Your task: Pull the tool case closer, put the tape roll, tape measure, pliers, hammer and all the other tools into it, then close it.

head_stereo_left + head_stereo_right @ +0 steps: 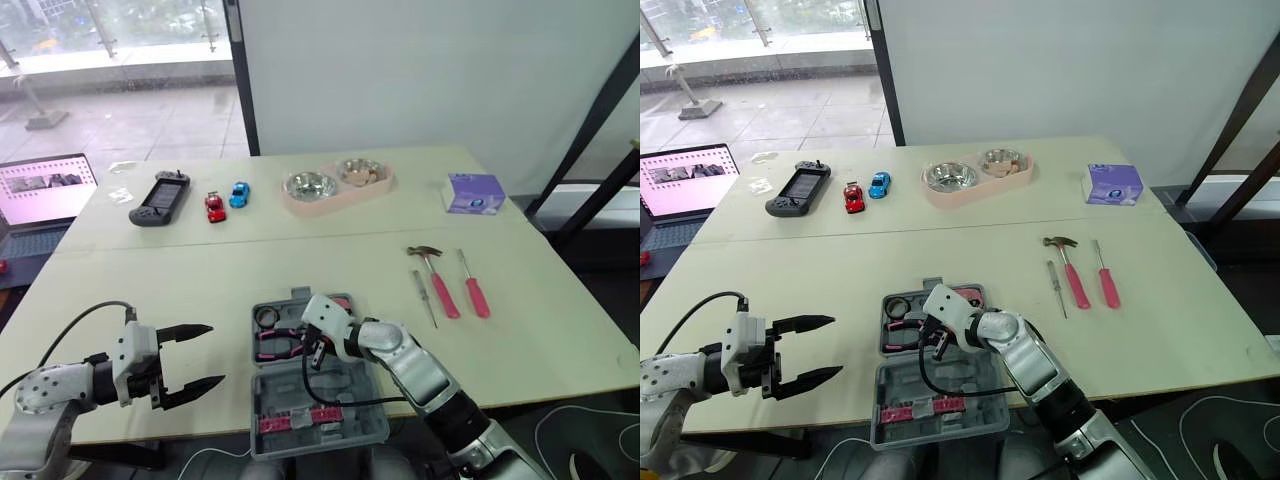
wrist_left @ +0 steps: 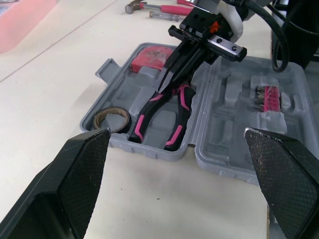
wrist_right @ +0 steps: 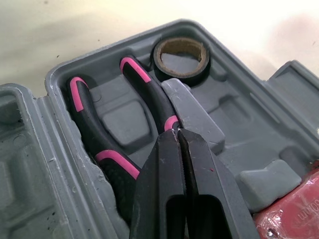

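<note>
— Pale worktop (image 1: 150, 270) under us, a window behind, and the tool case (image 1: 290, 395) lies open at the near edge, between our arms. Where do we stand with the pliers?

— We have the pliers (image 3: 149, 94) lying in their moulded recess. One handle ends just beside the tape roll (image 3: 179, 73), which sits in its round pocket at the case's corner. Our right tool (image 3: 177, 133) has its fingers pressed together, tips down at the pliers' joint, with nothing pinched between them.

— So we judge this to be seating, not carrying?

— That is our reading. We should press straight down at the joint, gently, so both handles settle below the rim and the lid can shut over them. No sideways shove, because the case looks like light plastic and would likely skate on the worktop.

— And our left tool (image 1: 216, 354)?

— Spread wide, hanging over bare worktop just left of the case and touching nothing. We could rest it against the case's edge as a brace while we press.

— Then what?

— We lift the right tool straight up, clear of the handles, before swinging away. The tape measure (image 2: 148, 56) appears to be in its pocket beside the pliers' head. The hammer (image 1: 440, 285) and two screwdrivers (image 1: 475, 295) lie on the worktop well apart from the case, out to our right, so we reckon the task is about half done.
</note>
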